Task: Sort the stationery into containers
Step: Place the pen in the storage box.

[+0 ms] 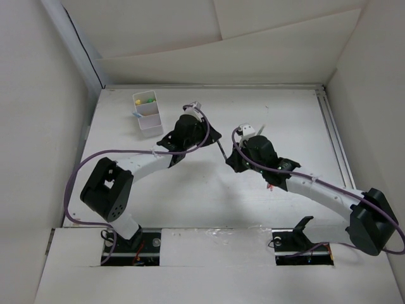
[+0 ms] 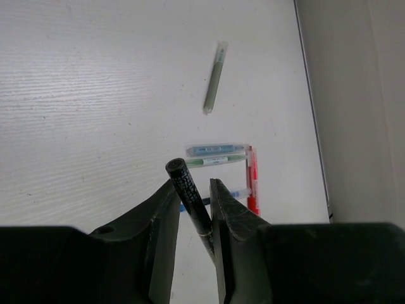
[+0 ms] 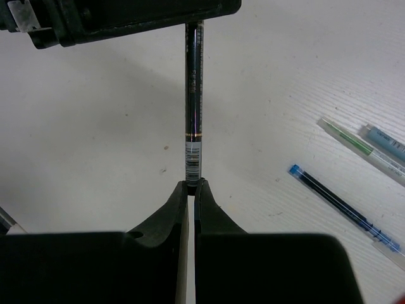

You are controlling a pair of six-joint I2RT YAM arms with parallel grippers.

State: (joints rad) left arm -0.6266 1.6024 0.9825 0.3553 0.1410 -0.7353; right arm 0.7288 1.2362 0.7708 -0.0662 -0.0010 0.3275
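The black pen (image 3: pixel 193 95) sits mid-frame in the top view, its long axis slanting from upper left to lower right between the 2 grippers. In the right wrist view it runs straight up from lower centre to the top edge. The right gripper (image 3: pixel 191 185) is clenched on its near end, just below a white barcode label and a thin gold ring whose print is too small to read. The left gripper (image 2: pixel 193 185) brackets the far end, clamped or not I cannot tell, and the box (image 1: pixel 152 128) sits upper left.

Glossy black pen (image 3: pixel 192 114), matt white grained table (image 2: pixel 95 95), translucent plastic box (image 1: pixel 150 128).
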